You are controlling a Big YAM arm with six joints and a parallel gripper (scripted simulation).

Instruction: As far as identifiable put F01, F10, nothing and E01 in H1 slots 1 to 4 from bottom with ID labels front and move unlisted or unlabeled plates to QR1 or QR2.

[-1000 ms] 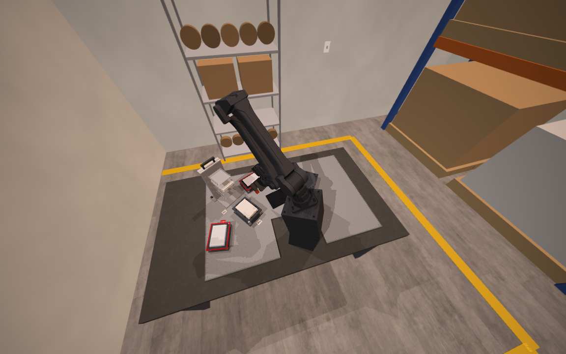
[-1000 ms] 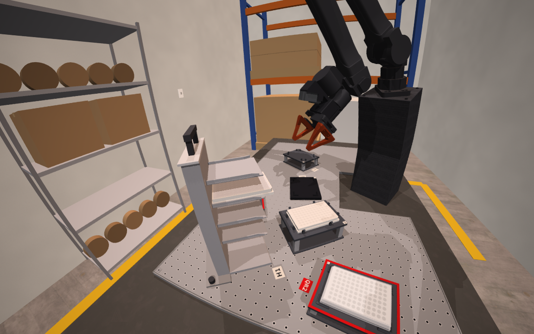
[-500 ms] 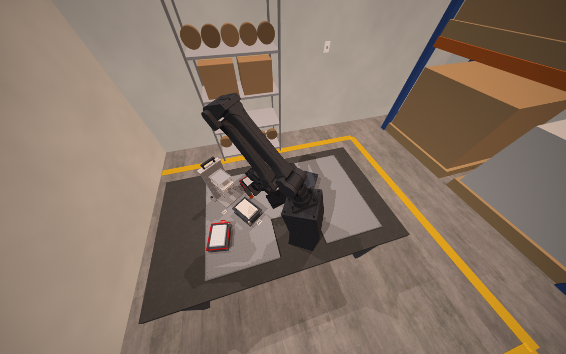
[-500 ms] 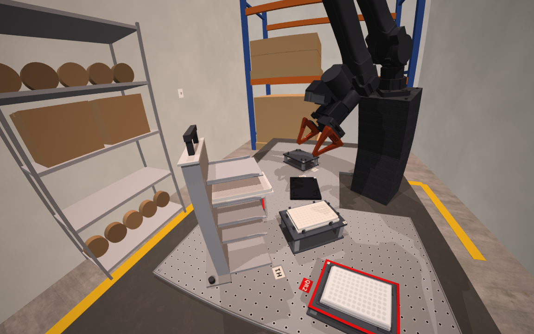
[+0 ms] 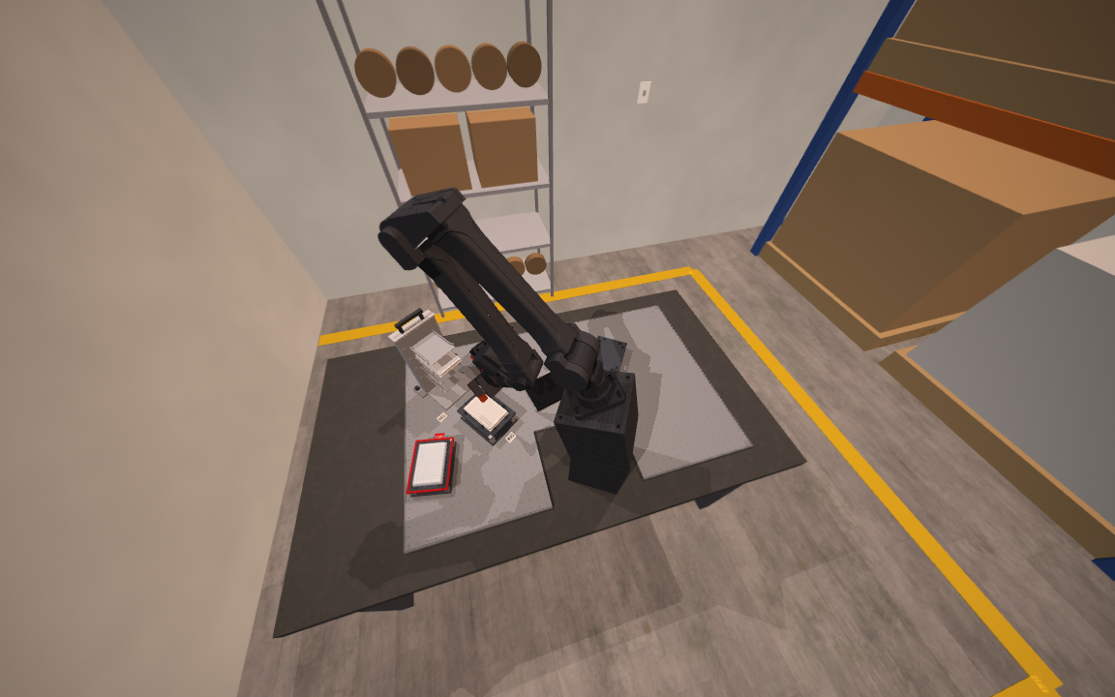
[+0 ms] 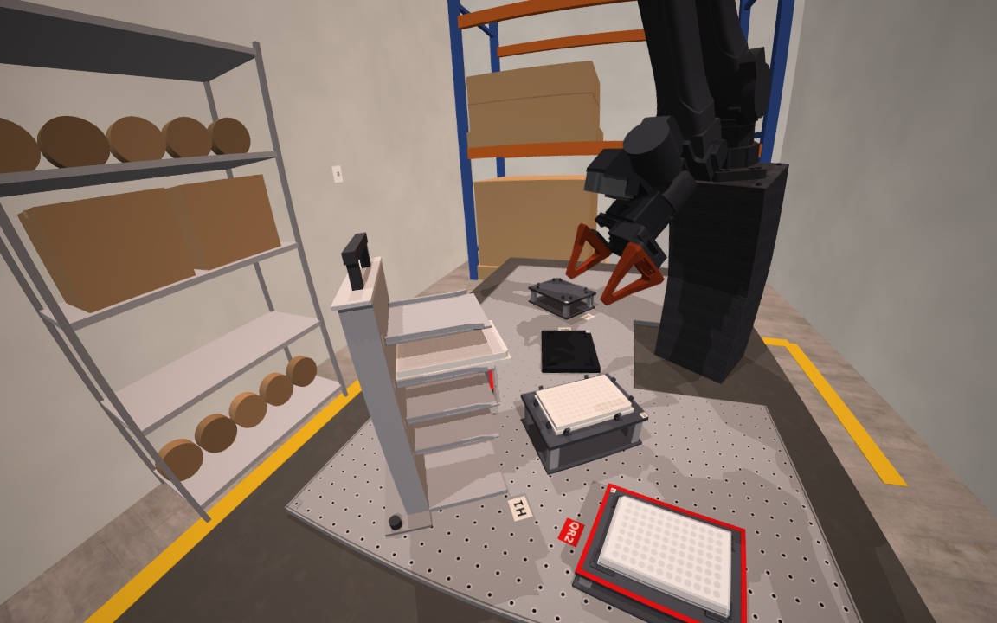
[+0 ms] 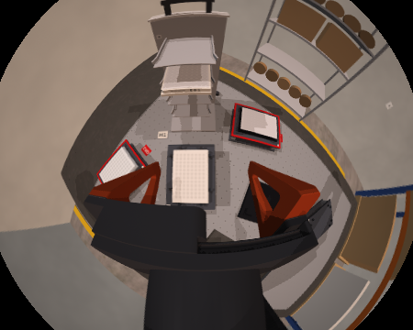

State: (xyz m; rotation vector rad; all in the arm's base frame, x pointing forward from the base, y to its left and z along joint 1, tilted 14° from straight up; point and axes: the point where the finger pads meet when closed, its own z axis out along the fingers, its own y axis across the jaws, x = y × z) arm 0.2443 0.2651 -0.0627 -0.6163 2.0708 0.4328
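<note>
We see the claw (image 6: pixel 616 266) spread wide with nothing between its two orange-brown triangular fingers (image 6: pixel 586 249), which hang in the air above the raised nest on the counter, a grey plate dotted with a regular grid of small holes. The matte black arm (image 5: pixel 492 294) bends down from its ribbed, blocky black pedestal (image 6: pixel 765 232).

The plate hotel H1 (image 6: pixel 378 387) is a pale grey upright post with a black handle on top and stepped flat shelves. One white plate (image 6: pixel 452 352) lies on an upper shelf, its front edge jutting a little past the shelf lip; the lower shelves look bare from the exterior view, though we cannot see their full depth.

Just beside the hotel stands a dark raised nest (image 6: pixel 583 441) carrying a white plate (image 6: pixel 583 402) with a fine grid of wells. Nearer the camera, the red-bordered nest QR2 (image 6: pixel 660 557) holds another white well plate (image 6: pixel 668 554), lying flat inside its frame. In the wrist view a second red-framed nest (image 7: pixel 256 125) holds a pale plate, too.

Off to the side of the claw sit a glossy flat black pad (image 6: pixel 569 350) and a low dark nest (image 6: pixel 561 296) with corner pegs. Only air lies between the claw and the raised nest.
</note>
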